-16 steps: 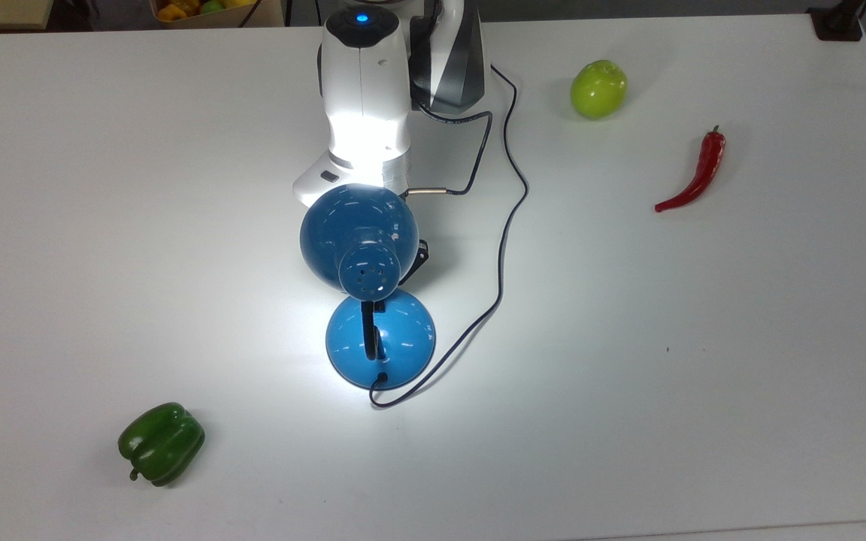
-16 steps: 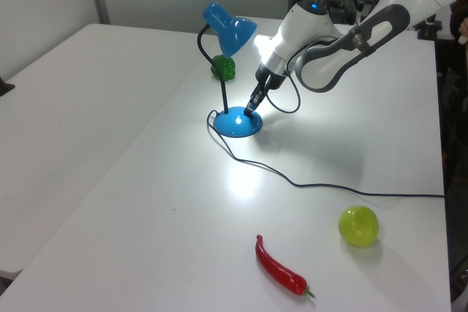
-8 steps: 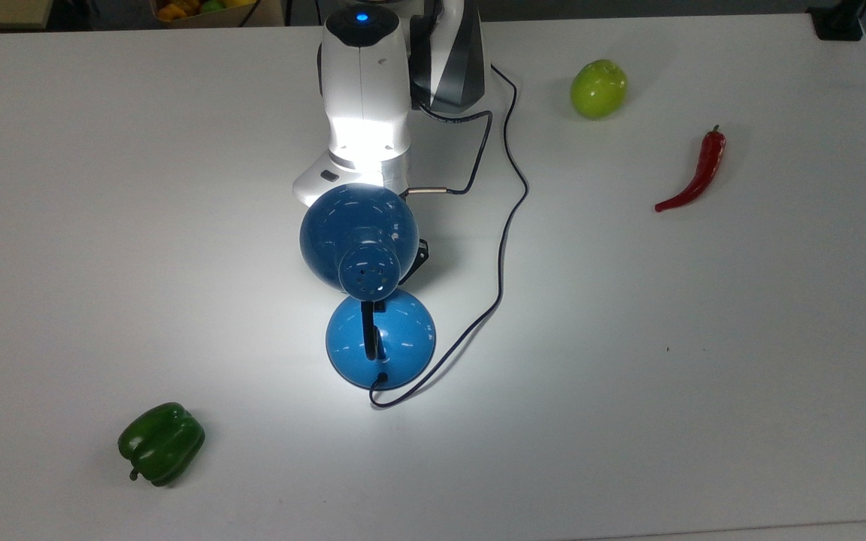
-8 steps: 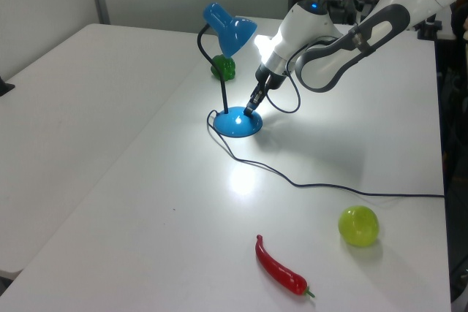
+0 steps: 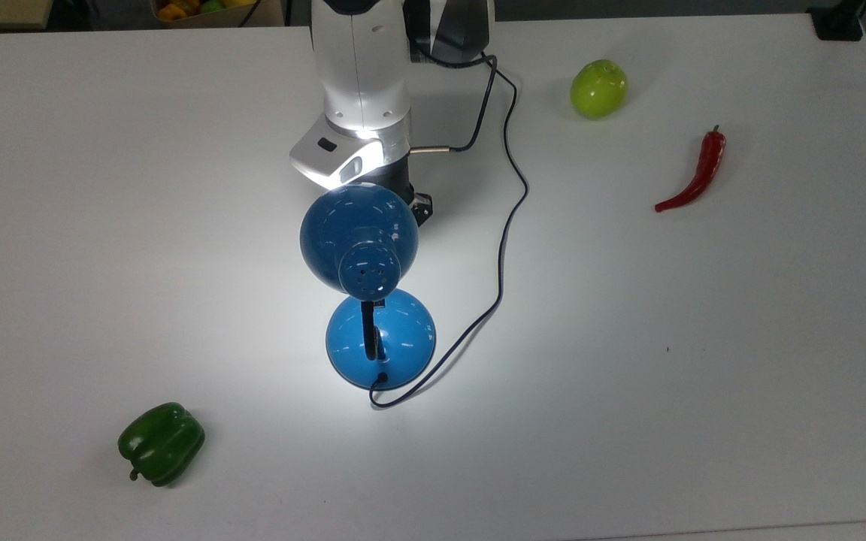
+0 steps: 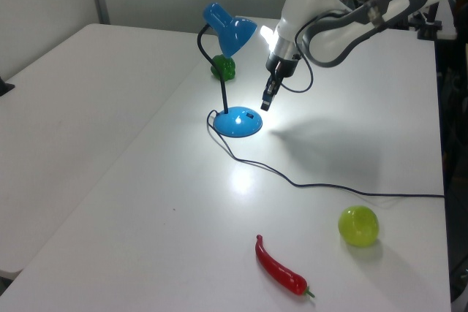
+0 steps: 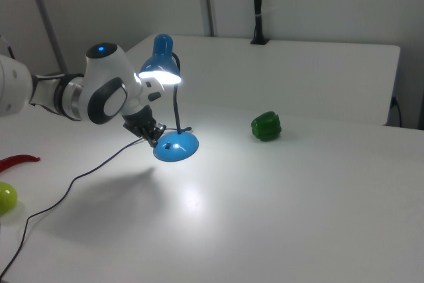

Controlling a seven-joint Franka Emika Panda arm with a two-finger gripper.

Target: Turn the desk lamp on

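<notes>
The desk lamp stands mid-table, shade glowing and a bright pool on the table — so the switching looks done (judging by the light) — while the gripper hangs just above the base, fingers together, gripping nothing.

In the top view, the lamp shade hid the gripper beneath it. The arm ran off the top edge. In the right view, the apple was cut by the right view's left edge.
</notes>
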